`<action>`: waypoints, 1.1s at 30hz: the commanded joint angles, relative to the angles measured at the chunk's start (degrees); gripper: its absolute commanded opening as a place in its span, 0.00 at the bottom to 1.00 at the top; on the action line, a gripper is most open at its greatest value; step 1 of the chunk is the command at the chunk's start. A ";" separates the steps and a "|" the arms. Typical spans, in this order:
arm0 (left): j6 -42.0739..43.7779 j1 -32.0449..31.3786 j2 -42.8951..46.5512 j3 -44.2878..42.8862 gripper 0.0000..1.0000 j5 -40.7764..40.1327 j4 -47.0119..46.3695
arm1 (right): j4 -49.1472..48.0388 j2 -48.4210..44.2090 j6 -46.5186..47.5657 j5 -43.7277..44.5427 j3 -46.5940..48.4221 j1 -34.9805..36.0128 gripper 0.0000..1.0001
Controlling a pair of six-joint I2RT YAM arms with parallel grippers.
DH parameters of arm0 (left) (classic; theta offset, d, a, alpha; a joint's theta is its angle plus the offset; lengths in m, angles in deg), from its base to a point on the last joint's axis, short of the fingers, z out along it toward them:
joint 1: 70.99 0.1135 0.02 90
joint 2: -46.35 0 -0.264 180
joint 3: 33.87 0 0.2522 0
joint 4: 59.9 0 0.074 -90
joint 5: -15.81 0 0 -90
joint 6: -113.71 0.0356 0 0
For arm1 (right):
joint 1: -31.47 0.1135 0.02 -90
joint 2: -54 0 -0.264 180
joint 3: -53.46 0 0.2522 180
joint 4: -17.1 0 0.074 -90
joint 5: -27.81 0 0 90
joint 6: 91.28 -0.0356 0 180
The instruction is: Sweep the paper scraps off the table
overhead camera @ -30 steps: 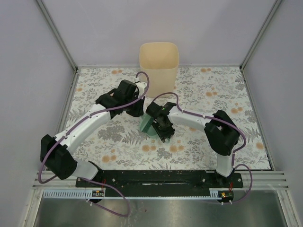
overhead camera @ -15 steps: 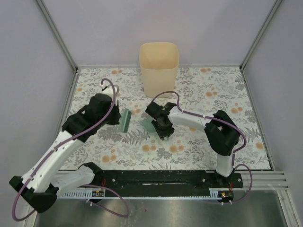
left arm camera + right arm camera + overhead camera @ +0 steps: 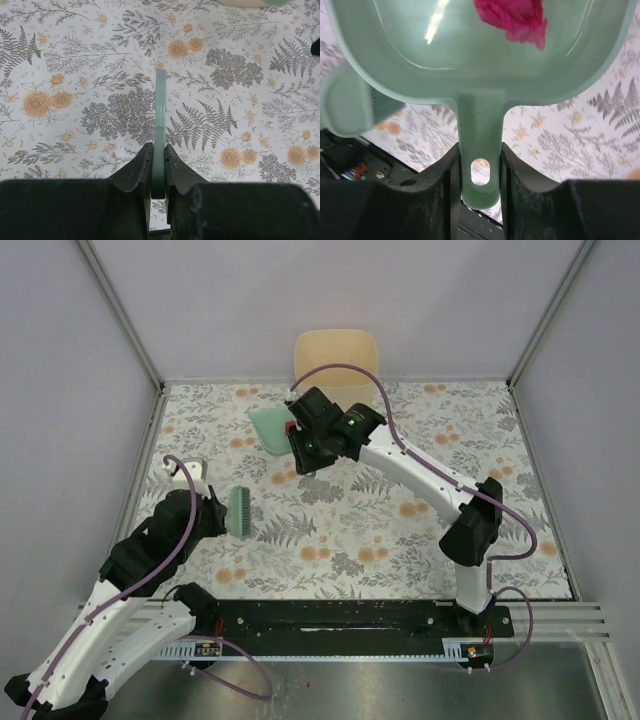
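Note:
My right gripper (image 3: 479, 165) is shut on the handle of a pale green dustpan (image 3: 480, 55) and holds it above the table. Crumpled magenta-red paper scraps (image 3: 512, 17) lie in the pan. In the top view the dustpan (image 3: 268, 426) hangs near the beige bin (image 3: 336, 352), with the right gripper (image 3: 300, 445) just to the right of it. My left gripper (image 3: 158, 162) is shut on the green brush (image 3: 160, 125), held edge-on over the floral table cloth (image 3: 75, 60). In the top view the brush (image 3: 240, 510) and left gripper (image 3: 212, 512) are at the left. No scraps show on the table (image 3: 480, 490).
The beige bin stands at the table's far edge, in the middle. Metal rails (image 3: 140, 460) frame the cloth, with grey walls behind them. The black base rail (image 3: 340, 615) of the arms runs along the near edge.
My right gripper has lifted the dustpan from mid-table up and back toward the bin. My left arm has drawn back to the near left with the brush.

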 commanded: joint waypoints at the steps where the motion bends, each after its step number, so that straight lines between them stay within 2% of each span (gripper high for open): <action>1: -1.88 0.27 3.23 0.56 0.00 -1.93 -3.60 | 5.77 5.69 -0.32 -2.47 13.98 0.37 0.00; 6: -2.41 0.27 7.89 1.61 0.00 -3.86 -4.13 | 12.54 14.22 0.47 -4.13 33.32 0.02 0.00; 10: -2.85 0.27 11.76 2.40 0.00 -4.92 -4.48 | 12.46 17.57 -1.02 -7.65 40.64 -1.65 0.00; 14: -2.76 0.27 12.56 2.67 0.00 -5.00 -4.84 | 6.50 16.00 -4.26 -17.13 38.12 -4.81 0.00; 18: -2.67 0.27 11.77 2.49 0.00 -5.09 -4.75 | -4.12 13.71 -7.78 -30.05 33.63 -8.32 0.00; 23: -2.67 0.27 11.33 2.67 0.00 -5.27 -4.57 | -12.31 14.23 -13.31 -40.60 35.29 -12.63 0.00; 29: -2.50 0.27 11.15 2.50 0.00 -5.62 -4.66 | -26.28 14.85 -24.56 -49.58 36.35 -17.82 0.00; 33: -2.58 0.27 10.89 2.58 0.00 -5.62 -4.57 | -38.57 16.17 -37.19 -56.25 35.74 -20.89 0.00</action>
